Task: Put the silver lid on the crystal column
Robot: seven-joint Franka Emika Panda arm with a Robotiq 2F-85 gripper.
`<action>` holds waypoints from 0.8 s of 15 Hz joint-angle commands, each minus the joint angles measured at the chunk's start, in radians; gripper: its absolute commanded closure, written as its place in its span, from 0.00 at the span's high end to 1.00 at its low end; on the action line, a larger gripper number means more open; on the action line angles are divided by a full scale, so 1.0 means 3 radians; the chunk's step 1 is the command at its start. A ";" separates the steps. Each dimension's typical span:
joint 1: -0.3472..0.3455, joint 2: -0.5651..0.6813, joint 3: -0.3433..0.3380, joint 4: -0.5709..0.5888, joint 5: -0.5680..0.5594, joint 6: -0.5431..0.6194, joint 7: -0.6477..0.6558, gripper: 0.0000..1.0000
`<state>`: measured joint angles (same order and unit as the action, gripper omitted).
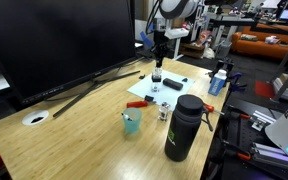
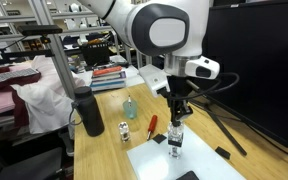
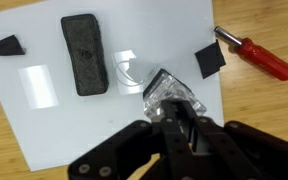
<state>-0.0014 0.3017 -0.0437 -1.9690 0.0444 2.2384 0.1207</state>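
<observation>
The crystal column [image 3: 167,93] is a small clear faceted glass piece standing upright on a white sheet [image 3: 44,130]. It shows in both exterior views [image 1: 156,82] [image 2: 175,146]. My gripper [image 3: 182,122] hangs straight over it, fingertips at its top [image 1: 158,66] [image 2: 176,126]. The fingers are close together on a small grey piece, the silver lid [image 3: 180,116], which they mostly hide. Whether the lid touches the column's top is hidden.
On the sheet lie a black block [image 3: 84,55] and two small black pieces [image 3: 209,60] [image 3: 4,45]. A red screwdriver [image 3: 256,54] lies beside it. A teal cup [image 1: 132,122], tall black bottle [image 1: 184,127], small glass piece [image 1: 165,112] and monitor [image 1: 54,40] stand nearby.
</observation>
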 commanded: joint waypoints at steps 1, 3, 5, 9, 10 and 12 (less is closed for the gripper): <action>-0.0039 0.0003 0.0030 0.0003 0.0061 -0.0033 -0.0052 0.03; -0.0033 0.0022 0.0022 0.0007 0.0036 -0.0041 -0.0036 0.03; -0.0024 0.0047 0.0004 0.0015 -0.0015 -0.0037 -0.0003 0.03; -0.0017 0.0072 -0.0008 0.0027 -0.0038 -0.0026 0.0023 0.03; -0.0016 0.0070 -0.0002 0.0024 -0.0029 -0.0018 0.0020 0.03; -0.0007 0.0062 -0.0001 0.0020 -0.0040 -0.0001 0.0028 0.03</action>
<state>-0.0013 0.3029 -0.0464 -1.9684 0.0429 2.2383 0.1219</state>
